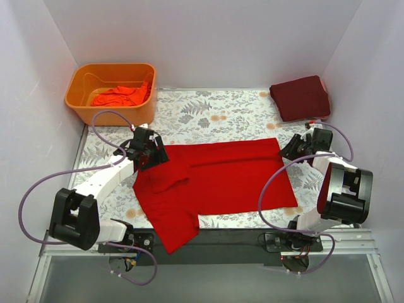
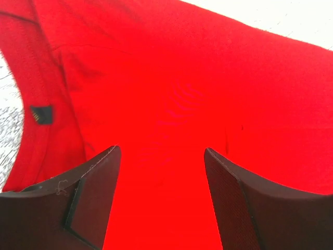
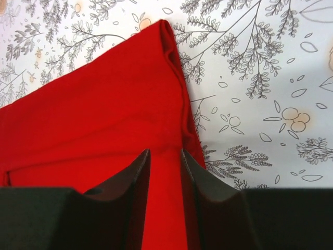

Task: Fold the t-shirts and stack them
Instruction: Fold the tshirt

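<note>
Left gripper (image 2: 161, 151) fingers stand spread just above the red shirt (image 1: 221, 180), by its collar. My right gripper (image 3: 165, 152) is nearly pressed together at the shirt corner nearest the worktop's right edge, and I cannot tell whether it pinches cloth. The shirt lies mid-worktop, one sleeve reaching over the near edge. If only one side grips, I expect the fold to drag skewed and bunch.
</note>
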